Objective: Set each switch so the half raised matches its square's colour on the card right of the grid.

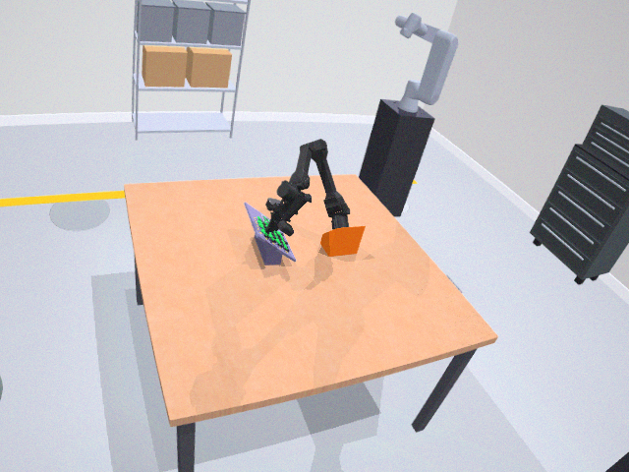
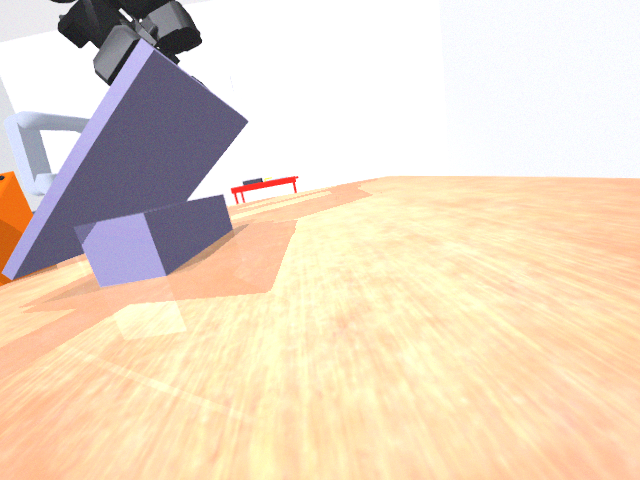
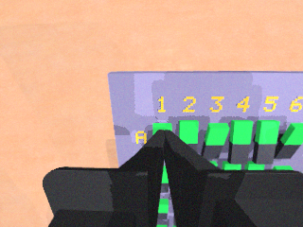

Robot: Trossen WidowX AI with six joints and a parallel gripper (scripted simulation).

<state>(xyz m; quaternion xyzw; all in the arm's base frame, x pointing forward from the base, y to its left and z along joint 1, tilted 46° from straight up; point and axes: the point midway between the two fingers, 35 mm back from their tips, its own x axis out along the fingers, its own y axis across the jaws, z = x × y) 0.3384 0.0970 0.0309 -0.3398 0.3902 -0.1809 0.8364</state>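
The tilted lavender panel [image 1: 251, 210] [image 2: 155, 129] [image 3: 130, 87] carries a grid of green and dark grey switches. My gripper [image 1: 270, 229] [image 3: 164, 135] is shut and empty, its tips over or against switch A1 [image 3: 162, 126] at the far left of row A; contact cannot be told. Of A1 only a green strip shows. Switches A2 [image 3: 188, 132], A4 [image 3: 241, 132] and A5 [image 3: 268, 132] show upright green blocks; A3 [image 3: 217, 134] and A6 [image 3: 294, 134] look slanted. The fingers hide much of the lower rows. The card cannot be made out in any view.
The panel stands on a lavender block [image 1: 268, 254] [image 2: 124, 250] on the wooden table [image 1: 305, 324] [image 2: 413, 335]. An orange wedge [image 1: 345, 242] [image 2: 14, 206] stands by the arm's base. The panel's far edge rises beyond row A.
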